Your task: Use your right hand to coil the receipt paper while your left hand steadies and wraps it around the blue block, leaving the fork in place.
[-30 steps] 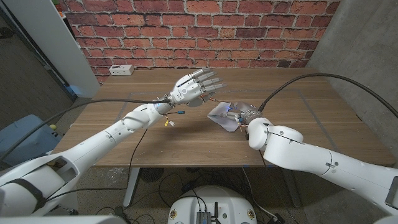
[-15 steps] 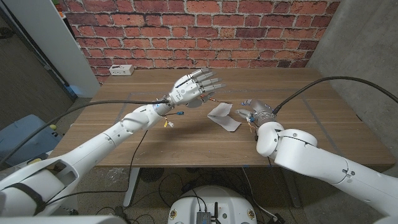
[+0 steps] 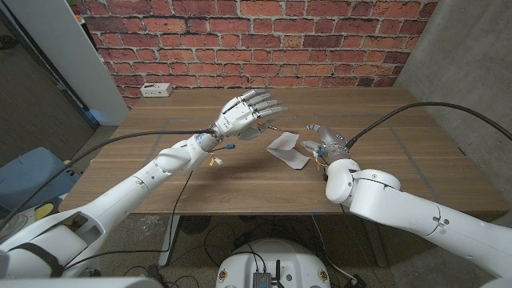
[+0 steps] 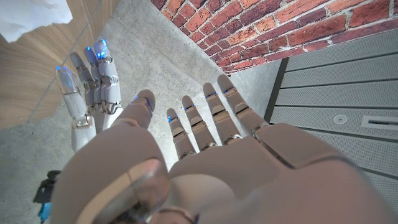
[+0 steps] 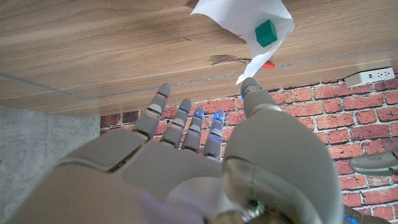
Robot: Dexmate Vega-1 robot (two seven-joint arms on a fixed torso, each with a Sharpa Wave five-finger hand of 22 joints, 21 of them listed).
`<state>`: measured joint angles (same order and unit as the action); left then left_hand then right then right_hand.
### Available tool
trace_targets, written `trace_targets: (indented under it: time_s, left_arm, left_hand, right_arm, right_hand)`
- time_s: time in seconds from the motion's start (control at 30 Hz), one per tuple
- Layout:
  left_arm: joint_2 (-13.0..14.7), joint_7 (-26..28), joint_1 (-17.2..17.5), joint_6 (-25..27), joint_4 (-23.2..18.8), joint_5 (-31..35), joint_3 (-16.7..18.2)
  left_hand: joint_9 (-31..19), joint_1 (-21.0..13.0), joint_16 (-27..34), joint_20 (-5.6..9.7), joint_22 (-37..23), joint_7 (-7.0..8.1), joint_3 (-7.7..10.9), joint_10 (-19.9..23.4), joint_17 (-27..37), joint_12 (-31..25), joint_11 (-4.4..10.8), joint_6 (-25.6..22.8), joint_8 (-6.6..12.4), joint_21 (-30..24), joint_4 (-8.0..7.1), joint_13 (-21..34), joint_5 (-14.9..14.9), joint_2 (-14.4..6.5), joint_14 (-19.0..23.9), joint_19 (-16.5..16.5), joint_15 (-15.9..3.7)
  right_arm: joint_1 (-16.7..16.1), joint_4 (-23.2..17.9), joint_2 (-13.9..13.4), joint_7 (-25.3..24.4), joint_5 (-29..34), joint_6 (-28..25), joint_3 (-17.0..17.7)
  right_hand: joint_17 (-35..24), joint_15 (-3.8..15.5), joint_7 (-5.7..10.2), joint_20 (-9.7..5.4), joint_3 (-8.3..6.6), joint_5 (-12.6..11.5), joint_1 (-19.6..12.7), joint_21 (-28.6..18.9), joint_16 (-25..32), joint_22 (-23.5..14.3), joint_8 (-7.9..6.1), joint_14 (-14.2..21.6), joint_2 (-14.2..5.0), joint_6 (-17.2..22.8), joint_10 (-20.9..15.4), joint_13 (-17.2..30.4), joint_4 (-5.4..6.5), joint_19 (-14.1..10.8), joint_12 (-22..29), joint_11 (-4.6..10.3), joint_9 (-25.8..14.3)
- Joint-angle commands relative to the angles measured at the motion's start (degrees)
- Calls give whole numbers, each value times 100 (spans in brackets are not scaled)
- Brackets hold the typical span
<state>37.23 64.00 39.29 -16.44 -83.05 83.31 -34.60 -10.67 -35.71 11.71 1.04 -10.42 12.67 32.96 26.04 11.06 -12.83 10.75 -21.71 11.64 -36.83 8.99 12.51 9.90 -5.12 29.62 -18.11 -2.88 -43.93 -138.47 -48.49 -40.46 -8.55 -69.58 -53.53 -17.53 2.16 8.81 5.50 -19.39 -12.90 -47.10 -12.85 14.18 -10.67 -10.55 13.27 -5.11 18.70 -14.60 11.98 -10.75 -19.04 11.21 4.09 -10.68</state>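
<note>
Your right hand (image 3: 329, 144) sits just beside the receipt paper (image 3: 289, 150), fingers spread, holding nothing, so it's closest. The paper lies between that hand and your left hand (image 3: 246, 113), which hovers open above the table, and the blue block (image 5: 265, 33) sits on the paper.

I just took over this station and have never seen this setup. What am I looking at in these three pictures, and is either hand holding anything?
This is a two-armed robot at a wooden table, each arm ending in a humanlike hand. The wide picture comes from a camera on its head, looking down. The other two come from cameras on each wrist, looking along the palm of that hand; they are turned, so the table appears overhead.

The left hand hangs above the table, fingers spread, holding nothing. The right hand is also open and holds nothing, just beside the receipt paper.

The right wrist view shows the paper with the blue block against it, looking greenish here, and the fork with a reddish handle lying next to them. A white power strip sits at the far edge.
</note>
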Motion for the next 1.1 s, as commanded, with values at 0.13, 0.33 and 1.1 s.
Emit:
trace_targets:
  time_s: [0.13, 0.33, 1.1]
  left_arm:
    - [446, -223, -162, -371, -78, -1448, -491]
    - [696, -566, -337, -677, -174, -2079, -745]
    - [701, -789, -756, -967, 174, -2382, -1112]
  left_hand:
    - [-8, 91, 22, -100, -6, -9, 62, 99, 11, -45, -51, -126, 7, 9, 2, 18, 30, 17, 74, -38, -948]
    - [-7, 187, 36, -146, -11, -10, 77, 181, 16, -63, -84, -241, 25, 32, -28, 19, 22, 43, 116, -11, -931]
    - [1, 528, 47, -221, -26, -69, 55, 229, 40, -58, -152, -412, 9, 84, -158, 34, 12, 49, 116, 62, -852]
  right_arm:
    - [-2, 839, 177, 532, 1475, 1236, -482]
    - [-279, 1319, 385, 536, 2020, 2044, -334]
    - [-1215, 1385, 958, 772, 3380, 2071, 568]
  right_hand:
    - [51, 283, 355, -85, 108, -60, -296, 50, -51, 7, -54, -86, 382, 66, 85, 17, 22, 45, 15, 257, -11]
    - [69, 374, 377, -142, 103, -153, -583, 62, -39, 7, -130, -65, 451, 276, 14, 21, 37, 67, 67, 417, -22]
    - [-77, 601, 394, -279, 160, -357, -1606, -12, 275, 2, -252, 211, 100, 1479, -490, 36, 258, -194, 180, 637, -32]
